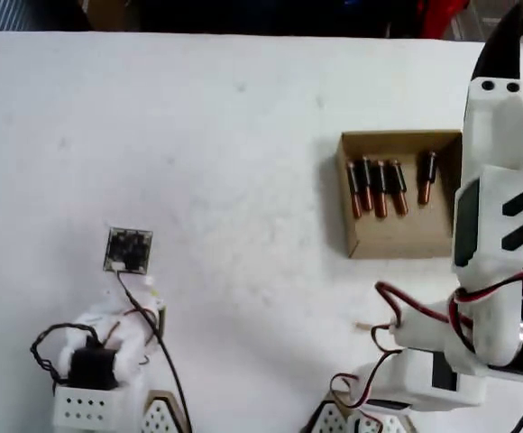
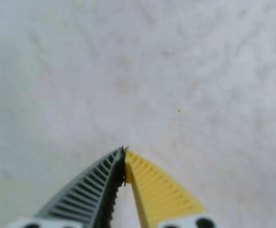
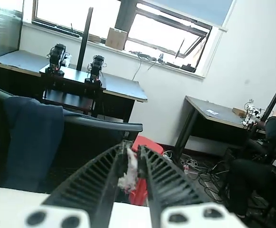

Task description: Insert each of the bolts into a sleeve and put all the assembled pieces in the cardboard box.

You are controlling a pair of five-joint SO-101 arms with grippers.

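Bolts in their sleeves, five by our count, one a little apart, lie side by side in the cardboard box, so we judge the work done or nearly so. Our left gripper points down at the white table, fingers together. Our right gripper is raised, fingers together, facing a room with desks, windows and a dark chair.

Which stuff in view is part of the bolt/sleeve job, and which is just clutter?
Job:
- cardboard box
- five assembled pieces lying in it
- left end effector, right end effector

Lying about:
- small tan scrap on the table, outside the box
- desks and chair in the room behind
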